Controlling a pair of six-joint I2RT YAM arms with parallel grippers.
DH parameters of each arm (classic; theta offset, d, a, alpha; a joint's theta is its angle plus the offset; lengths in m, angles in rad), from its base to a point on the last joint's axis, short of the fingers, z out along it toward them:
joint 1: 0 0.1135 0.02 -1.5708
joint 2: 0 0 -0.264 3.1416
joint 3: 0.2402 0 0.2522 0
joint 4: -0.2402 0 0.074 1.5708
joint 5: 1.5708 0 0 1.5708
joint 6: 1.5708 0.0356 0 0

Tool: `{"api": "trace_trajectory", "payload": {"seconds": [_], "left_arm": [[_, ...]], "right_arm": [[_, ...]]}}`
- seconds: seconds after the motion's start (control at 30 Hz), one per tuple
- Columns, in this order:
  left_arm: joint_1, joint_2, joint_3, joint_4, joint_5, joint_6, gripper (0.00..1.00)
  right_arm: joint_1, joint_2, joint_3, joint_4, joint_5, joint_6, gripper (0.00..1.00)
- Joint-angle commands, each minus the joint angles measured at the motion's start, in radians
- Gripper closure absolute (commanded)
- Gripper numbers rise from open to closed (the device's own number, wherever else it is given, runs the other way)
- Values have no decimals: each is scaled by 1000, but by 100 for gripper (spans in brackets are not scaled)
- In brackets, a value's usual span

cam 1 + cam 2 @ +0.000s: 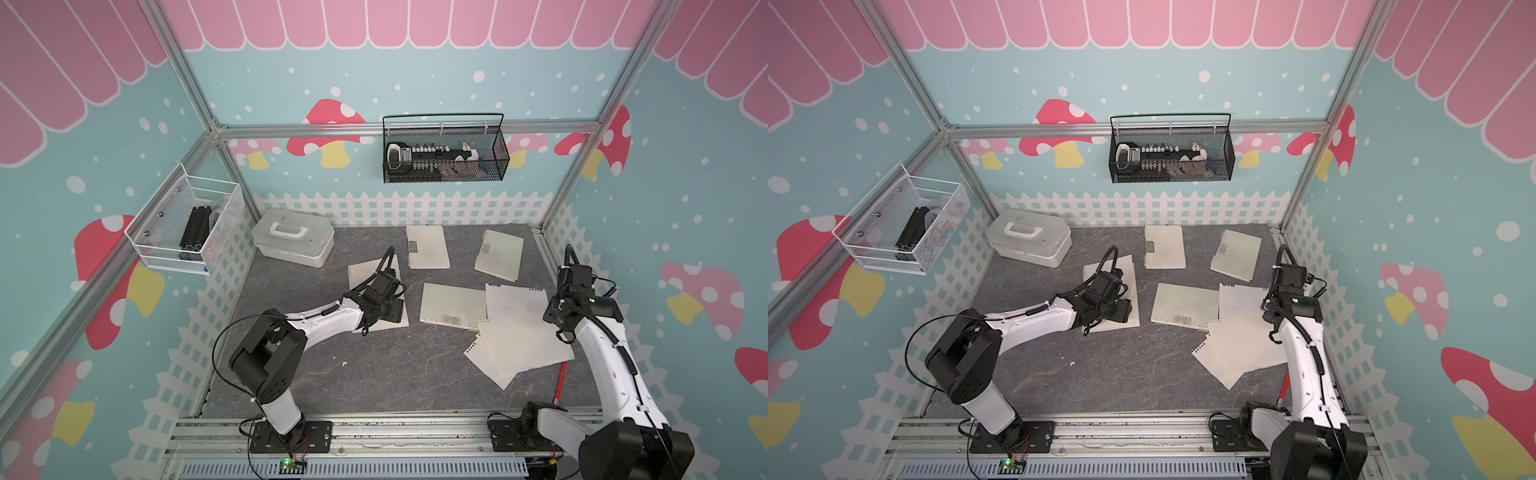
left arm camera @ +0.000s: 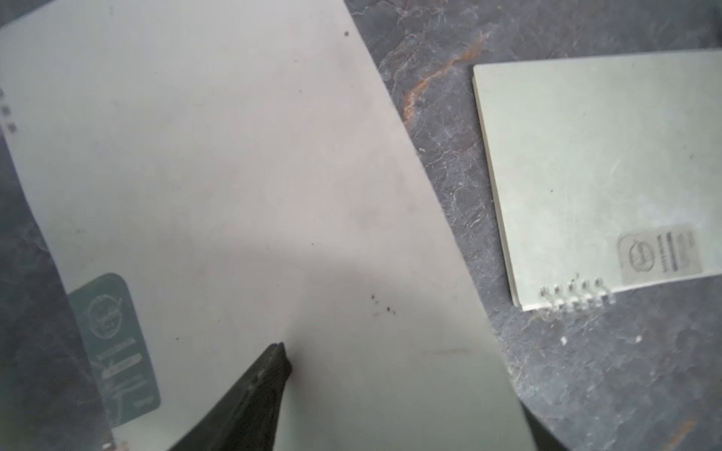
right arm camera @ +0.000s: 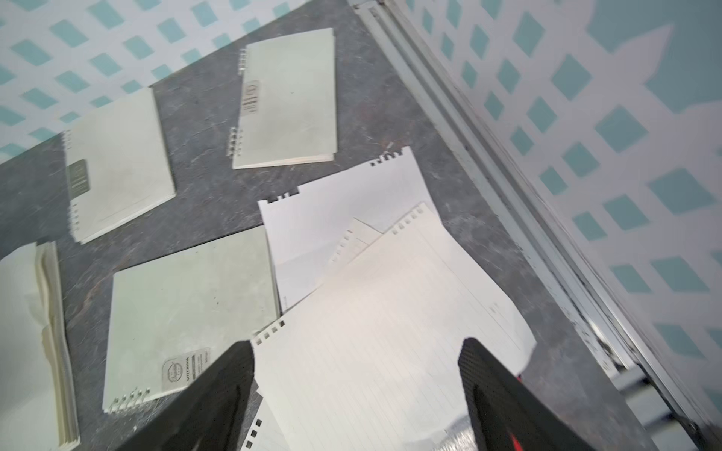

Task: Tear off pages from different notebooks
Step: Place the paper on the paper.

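Three small notebooks lie closed on the grey table: two at the back (image 1: 428, 247) (image 1: 498, 255) and one in the middle (image 1: 453, 306). Over the larger notebook (image 1: 365, 274) (image 2: 234, 175) hovers my left gripper (image 1: 386, 309) (image 2: 402, 378), jaws open around its raised cover, one finger above it and the other hidden beneath it. Loose lined pages (image 1: 523, 345) (image 3: 390, 332) lie overlapped at the right in both top views. My right gripper (image 1: 557, 318) (image 3: 357, 363) hangs above that pile, open and empty. The middle notebook (image 2: 597, 175) also shows in the left wrist view.
A white plastic box with a handle (image 1: 293, 237) stands at the back left. A red stick (image 1: 561, 380) lies by the right arm near the pages. Wire baskets hang on the left wall (image 1: 187, 224) and back wall (image 1: 444, 151). Aluminium rails edge the table.
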Motion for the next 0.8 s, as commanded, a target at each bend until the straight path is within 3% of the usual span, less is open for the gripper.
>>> {"api": "trace_trajectory", "payload": {"seconds": [0.0, 0.13, 0.2, 0.27, 0.37, 0.63, 0.7, 0.77], "left_arm": [[61, -75, -41, 67, 111, -54, 2], [150, -226, -128, 111, 192, -100, 1], [186, -314, -169, 132, 225, -104, 1], [202, -383, -179, 90, 175, -114, 1], [217, -445, -221, 174, 298, -136, 1], [165, -226, -123, 233, 402, -198, 1], [169, -247, -140, 236, 355, -204, 1], [175, -339, -177, 190, 166, -201, 1]], "right_arm": [[-4, -87, -7, 72, -172, -51, 34], [30, -180, -132, 322, -453, -68, 20], [52, -201, -173, 395, -450, -55, 14], [73, -212, -207, 451, -417, -63, 11], [77, -203, -225, 479, -405, -64, 8], [78, -225, -230, 477, -402, -76, 6], [77, -223, -239, 489, -405, -95, 3], [77, -198, -257, 512, -383, -100, 2]]}}
